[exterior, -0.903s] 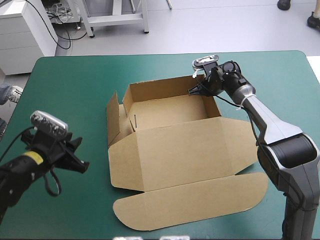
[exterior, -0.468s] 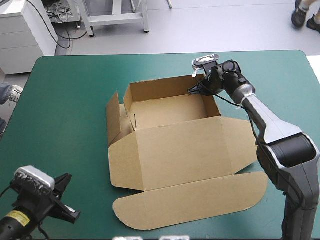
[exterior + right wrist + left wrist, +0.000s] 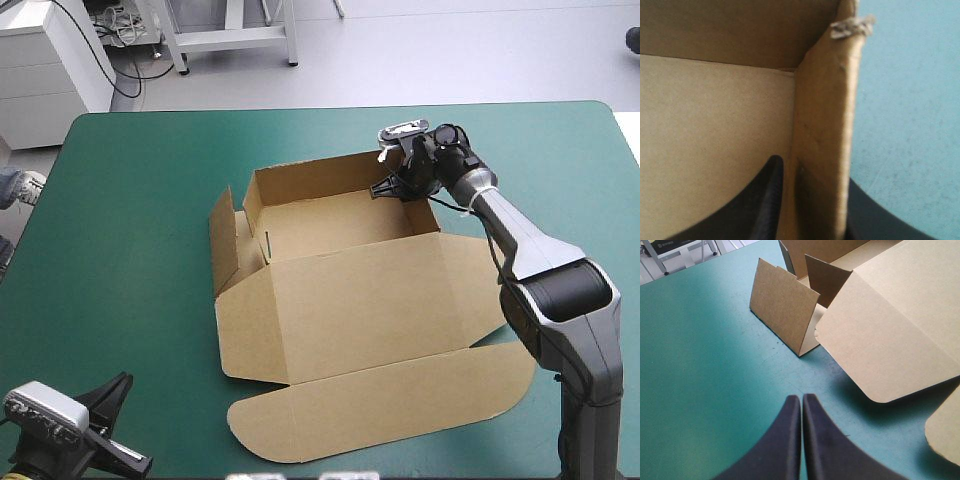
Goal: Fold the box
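The brown box (image 3: 350,295) lies mid-table as an open tray, its walls up at the far side and its lid flat toward the near edge. My right gripper (image 3: 393,187) is at the tray's far right corner, partly open astride the box's right wall (image 3: 822,140), one black finger inside the tray and one outside. That wall's top corner is frayed (image 3: 852,26). My left gripper (image 3: 130,420) is shut on nothing, low over the teal-green cover near the table's near left corner. Ahead of the left gripper (image 3: 801,401) stand the box's upright left flap (image 3: 785,310) and the lid's rounded corner (image 3: 890,340).
The long rounded lid flap (image 3: 380,405) lies flat by the near edge. Bare teal-green cover (image 3: 130,230) stretches left of the box and beyond the right wall (image 3: 910,110). The table's far edge runs behind the tray.
My left arm has pulled back from beside the box toward the near left corner. My right gripper has shifted slightly left, still astride the box's wall.
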